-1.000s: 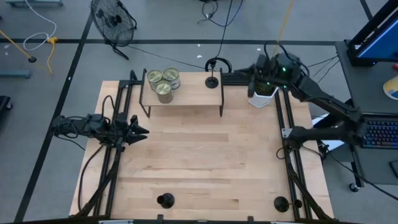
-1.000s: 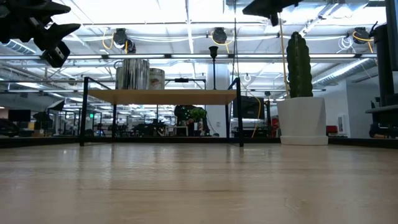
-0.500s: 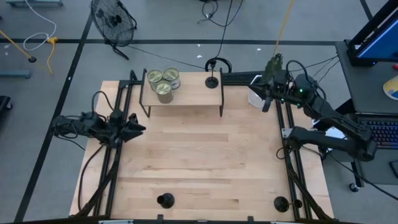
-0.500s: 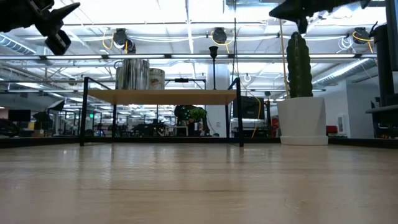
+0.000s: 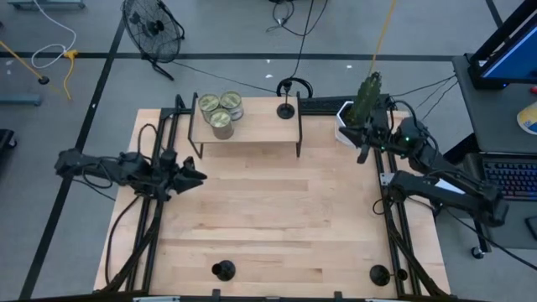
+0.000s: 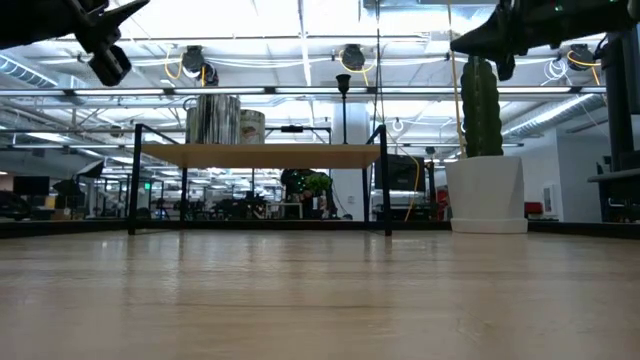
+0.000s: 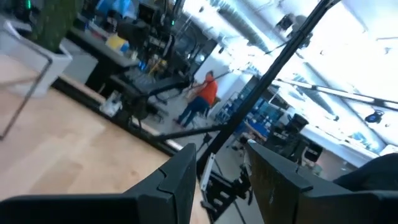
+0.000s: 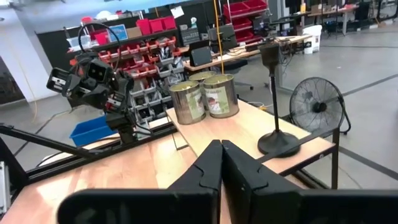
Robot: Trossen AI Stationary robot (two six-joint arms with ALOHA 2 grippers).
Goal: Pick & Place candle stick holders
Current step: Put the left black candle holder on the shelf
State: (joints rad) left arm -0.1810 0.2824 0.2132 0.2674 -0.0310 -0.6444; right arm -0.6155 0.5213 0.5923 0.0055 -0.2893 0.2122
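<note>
One black candle stick holder [image 5: 286, 107] stands by its round base on the right end of a small shelf [image 5: 252, 127] at the table's far side; the right wrist view shows this holder [image 8: 276, 99] too. Two more candle stick holders [image 5: 223, 270] [image 5: 379, 273] stand on the table near its front edge. My left gripper [image 7: 221, 171] is open and holds nothing; it hovers over the table's left side [image 5: 198, 176]. My right gripper [image 8: 221, 163] is shut and holds nothing. It hangs in the air at the far right [image 5: 363, 153], beside a potted cactus.
Several tin cans [image 5: 220, 111] stand on the shelf's left end. A cactus in a white pot [image 5: 356, 117] stands at the far right corner. Black frame rails [image 5: 151, 235] [image 5: 394, 235] run along both table sides. Bare wood lies across the table's middle [image 5: 268, 210].
My right gripper has come away from above the cactus pot, moving toward the table's near and right edges and sinking. My left gripper has risen a little and tipped upward.
</note>
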